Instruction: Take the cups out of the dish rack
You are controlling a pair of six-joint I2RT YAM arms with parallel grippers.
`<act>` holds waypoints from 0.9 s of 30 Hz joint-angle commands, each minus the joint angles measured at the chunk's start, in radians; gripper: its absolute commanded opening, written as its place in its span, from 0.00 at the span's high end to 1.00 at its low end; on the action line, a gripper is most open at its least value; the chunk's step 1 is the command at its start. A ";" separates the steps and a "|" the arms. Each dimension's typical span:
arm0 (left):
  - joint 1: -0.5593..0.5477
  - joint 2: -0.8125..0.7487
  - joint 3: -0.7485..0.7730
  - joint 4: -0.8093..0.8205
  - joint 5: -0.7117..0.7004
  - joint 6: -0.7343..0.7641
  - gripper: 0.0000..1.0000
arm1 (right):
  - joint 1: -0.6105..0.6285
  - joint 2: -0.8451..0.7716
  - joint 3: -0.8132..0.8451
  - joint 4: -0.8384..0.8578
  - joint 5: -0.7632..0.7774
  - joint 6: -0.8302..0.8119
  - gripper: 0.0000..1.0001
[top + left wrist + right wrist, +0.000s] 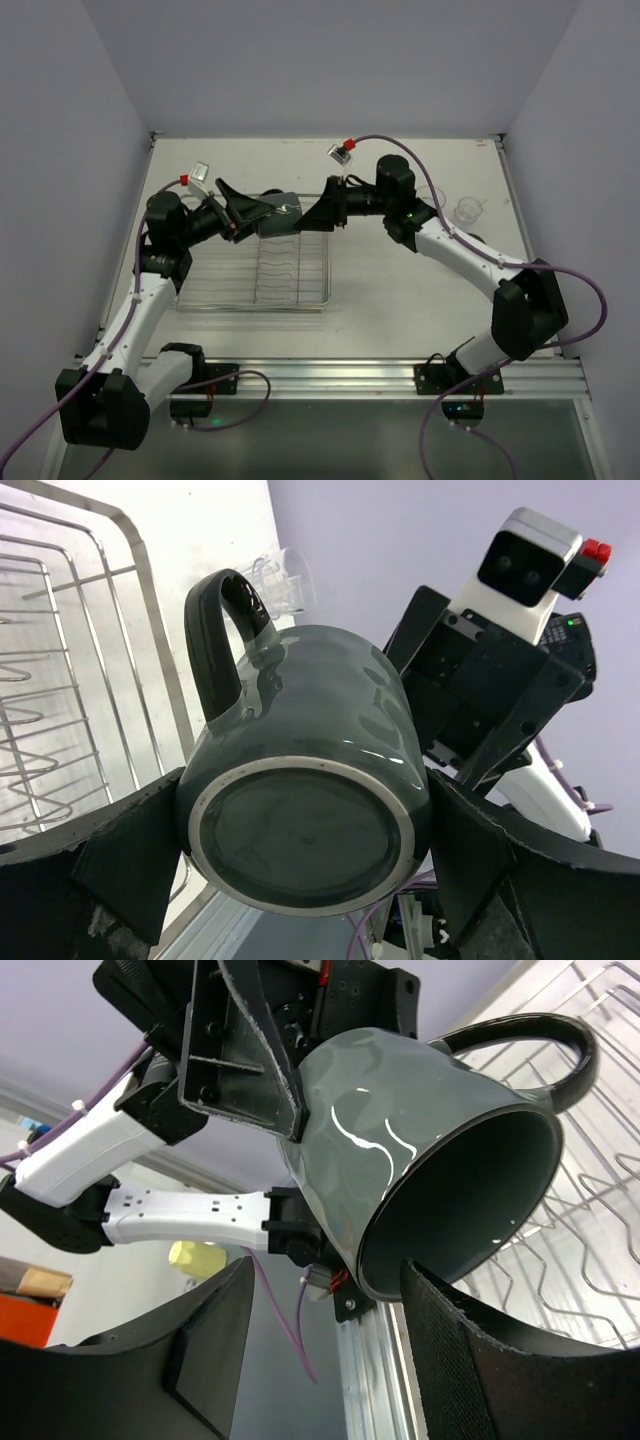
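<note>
Mug [320, 710] clamped in left gripper [300, 852] above rack [162, 645].

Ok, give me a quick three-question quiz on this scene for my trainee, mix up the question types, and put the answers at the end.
1. True or false: the dark mug is standing upright inside the rack.
2. Which gripper is clamped on the dark mug? A: left. B: right. C: neither.
3. Fill in the blank: a clear cup stands on the table, off to the robot's ___ of the rack.

Key
1. False: it is held on its side.
2. A: the left gripper squeezes it near the base, and the right gripper is open at the rim.
3. Right.
</note>
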 commanded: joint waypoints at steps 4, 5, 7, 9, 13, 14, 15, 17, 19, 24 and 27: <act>0.005 -0.016 -0.014 0.181 0.056 -0.129 1.00 | 0.031 0.029 -0.024 0.247 -0.049 0.046 0.40; 0.005 -0.018 -0.021 0.207 0.059 -0.154 1.00 | 0.036 0.034 -0.029 0.267 -0.052 0.056 0.42; 0.005 -0.022 -0.047 0.248 0.059 -0.192 1.00 | 0.039 0.046 -0.038 0.337 -0.055 0.083 0.45; 0.005 -0.022 -0.057 0.259 0.062 -0.201 1.00 | 0.044 0.053 -0.041 0.378 -0.058 0.109 0.46; 0.005 -0.025 -0.081 0.276 0.067 -0.221 1.00 | 0.048 0.073 -0.046 0.483 -0.064 0.152 0.52; 0.005 -0.025 -0.086 0.281 0.070 -0.233 1.00 | 0.048 0.076 -0.044 0.496 -0.068 0.155 0.55; 0.005 -0.027 -0.092 0.290 0.073 -0.240 1.00 | 0.051 0.080 -0.043 0.526 -0.071 0.167 0.57; 0.004 -0.028 -0.101 0.301 0.078 -0.252 1.00 | 0.054 0.092 -0.035 0.546 -0.069 0.177 0.63; 0.004 -0.030 -0.104 0.310 0.081 -0.260 1.00 | 0.056 0.104 -0.017 0.566 -0.078 0.194 0.71; 0.004 -0.030 -0.112 0.336 0.096 -0.281 1.00 | 0.060 0.132 -0.015 0.629 -0.089 0.244 1.00; 0.004 -0.022 -0.116 0.345 0.114 -0.287 1.00 | 0.062 0.127 -0.031 0.648 -0.083 0.252 1.00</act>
